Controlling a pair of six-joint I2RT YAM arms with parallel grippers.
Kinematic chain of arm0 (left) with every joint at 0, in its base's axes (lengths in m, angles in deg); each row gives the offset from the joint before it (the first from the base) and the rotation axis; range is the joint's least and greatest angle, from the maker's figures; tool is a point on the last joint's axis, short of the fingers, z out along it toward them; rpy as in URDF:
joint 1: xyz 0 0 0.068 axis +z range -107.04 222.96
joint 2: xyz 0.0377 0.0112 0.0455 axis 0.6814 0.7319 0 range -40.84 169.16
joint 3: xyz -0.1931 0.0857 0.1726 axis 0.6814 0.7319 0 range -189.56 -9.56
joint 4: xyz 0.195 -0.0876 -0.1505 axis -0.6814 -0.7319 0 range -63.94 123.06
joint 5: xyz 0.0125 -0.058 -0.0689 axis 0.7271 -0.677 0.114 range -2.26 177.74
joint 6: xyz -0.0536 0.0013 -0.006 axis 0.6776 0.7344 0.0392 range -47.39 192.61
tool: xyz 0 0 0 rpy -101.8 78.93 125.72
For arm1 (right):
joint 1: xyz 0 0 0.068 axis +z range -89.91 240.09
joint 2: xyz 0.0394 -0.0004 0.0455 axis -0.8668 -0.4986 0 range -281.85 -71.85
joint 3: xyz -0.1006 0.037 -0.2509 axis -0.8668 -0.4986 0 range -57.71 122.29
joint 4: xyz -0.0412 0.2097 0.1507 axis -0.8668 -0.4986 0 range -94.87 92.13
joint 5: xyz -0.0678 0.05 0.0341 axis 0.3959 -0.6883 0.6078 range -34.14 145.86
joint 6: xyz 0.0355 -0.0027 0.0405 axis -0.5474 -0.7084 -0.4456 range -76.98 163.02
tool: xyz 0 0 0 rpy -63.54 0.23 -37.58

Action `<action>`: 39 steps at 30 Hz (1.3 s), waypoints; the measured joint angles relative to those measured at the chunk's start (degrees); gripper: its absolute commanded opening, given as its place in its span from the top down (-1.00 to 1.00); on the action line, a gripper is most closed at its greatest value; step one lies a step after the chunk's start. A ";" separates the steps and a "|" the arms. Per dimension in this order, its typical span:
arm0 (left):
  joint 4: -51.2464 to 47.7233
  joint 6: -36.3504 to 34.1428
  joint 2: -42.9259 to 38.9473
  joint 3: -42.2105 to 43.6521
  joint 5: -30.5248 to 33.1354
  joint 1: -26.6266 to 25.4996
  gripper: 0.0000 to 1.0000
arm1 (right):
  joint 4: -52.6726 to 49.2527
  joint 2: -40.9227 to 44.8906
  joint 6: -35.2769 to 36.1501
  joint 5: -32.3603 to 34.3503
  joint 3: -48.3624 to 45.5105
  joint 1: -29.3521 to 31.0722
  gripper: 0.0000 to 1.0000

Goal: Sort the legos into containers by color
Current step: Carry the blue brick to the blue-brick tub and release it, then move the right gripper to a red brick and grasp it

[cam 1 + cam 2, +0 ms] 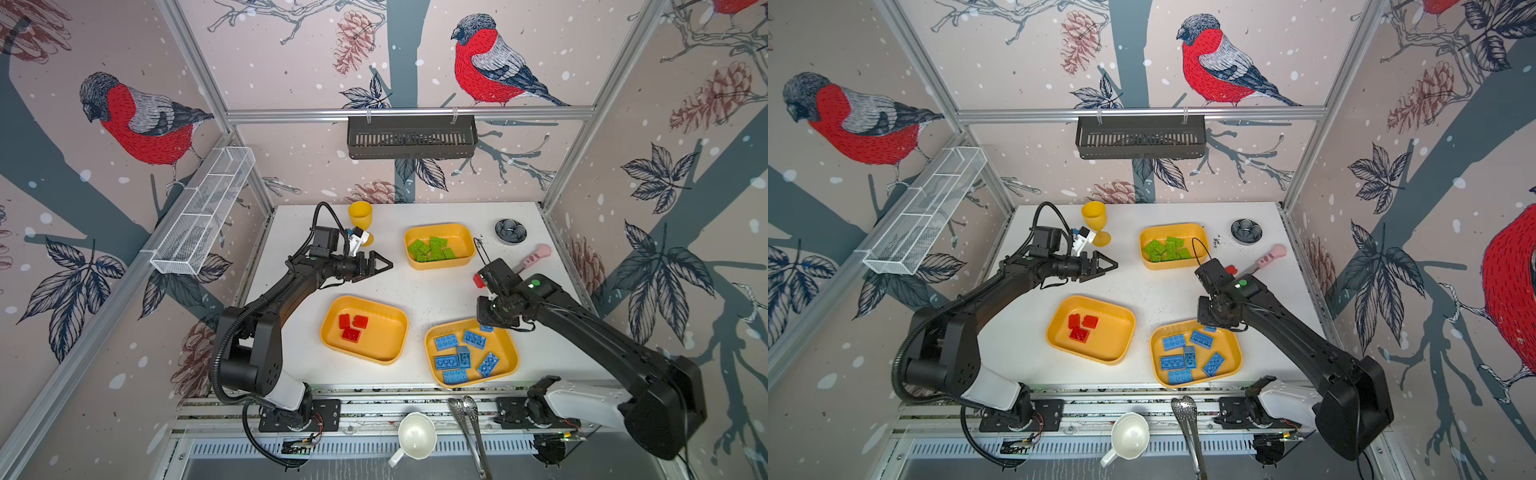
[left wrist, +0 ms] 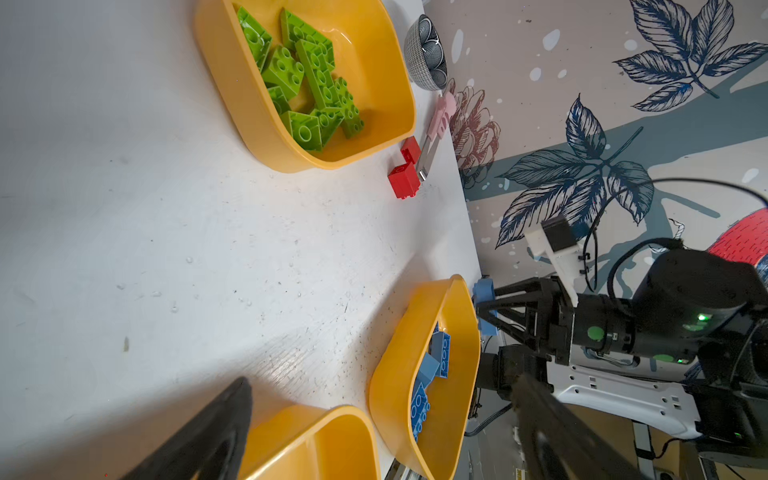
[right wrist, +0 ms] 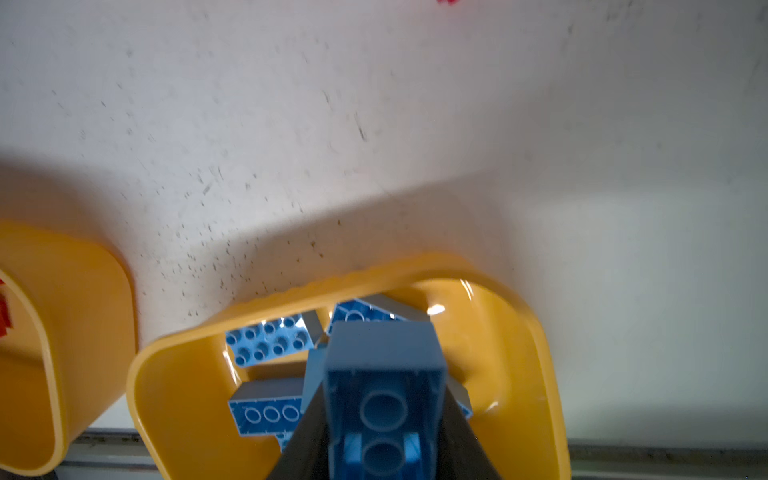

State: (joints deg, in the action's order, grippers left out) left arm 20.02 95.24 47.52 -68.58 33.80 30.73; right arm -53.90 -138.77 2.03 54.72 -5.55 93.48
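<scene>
Three yellow-orange trays sit on the white table in both top views. The far tray (image 1: 465,232) holds several green legos (image 1: 432,248). The near left tray (image 1: 395,316) holds three red legos (image 1: 352,326). The near right tray (image 1: 512,353) holds several blue legos (image 1: 461,357). My right gripper (image 1: 487,327) points down over that tray's far rim and is shut on a blue lego (image 3: 384,386). Two red legos (image 2: 403,178) lie loose on the table by the knife, partly hidden behind the right arm in a top view (image 1: 478,281). My left gripper (image 1: 384,265) hangs open and empty beside the green tray.
A yellow goblet (image 1: 360,214) stands at the back left, just behind my left wrist. A dark round dish (image 1: 510,230) and a pink-handled knife (image 1: 536,255) lie at the back right. A white cup (image 1: 417,434) and metal tongs (image 1: 469,419) rest below the table's front edge.
</scene>
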 measured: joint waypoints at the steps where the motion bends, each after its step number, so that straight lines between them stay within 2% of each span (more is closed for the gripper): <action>1: 0.28 0.00 0.35 -0.09 -0.11 -0.07 -0.95 | -0.90 1.07 -0.96 -1.03 -1.11 0.42 0.50; 8: 0.37 -0.13 1.07 -0.70 -0.22 -0.07 -0.94 | -2.12 3.91 -3.78 -6.80 -7.91 3.32 0.34; 12: 0.48 -0.13 0.76 -0.42 -0.11 -0.07 -0.94 | -0.66 3.54 -4.07 -9.70 -9.62 3.85 -0.08; 14: 0.50 -0.13 0.52 -0.24 0.00 -0.07 -0.94 | 0.13 2.89 -3.89 -10.80 -9.60 3.76 -0.14; 17: 0.52 -0.13 0.35 -0.15 0.04 -0.07 -0.94 | 0.44 2.19 -3.08 -12.02 -8.28 1.53 -0.16; 22: 0.74 -0.11 0.22 0.39 0.13 -0.07 -0.95 | 0.94 0.57 0.04 -11.98 -3.69 -6.36 -0.19; 30: 0.92 0.09 -0.24 0.52 0.22 -0.07 -0.95 | 4.22 -8.74 4.24 -5.86 4.26 -12.55 -0.35; 39: 3.32 2.43 -2.71 2.38 1.42 -0.07 -0.95 | 11.80 -21.22 11.87 2.23 10.23 -16.94 -0.32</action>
State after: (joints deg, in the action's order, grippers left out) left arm 23.34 97.67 44.81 -66.20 35.22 30.66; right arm -42.10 -159.99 13.90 56.95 4.68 76.54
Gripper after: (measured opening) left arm 0.972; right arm 0.669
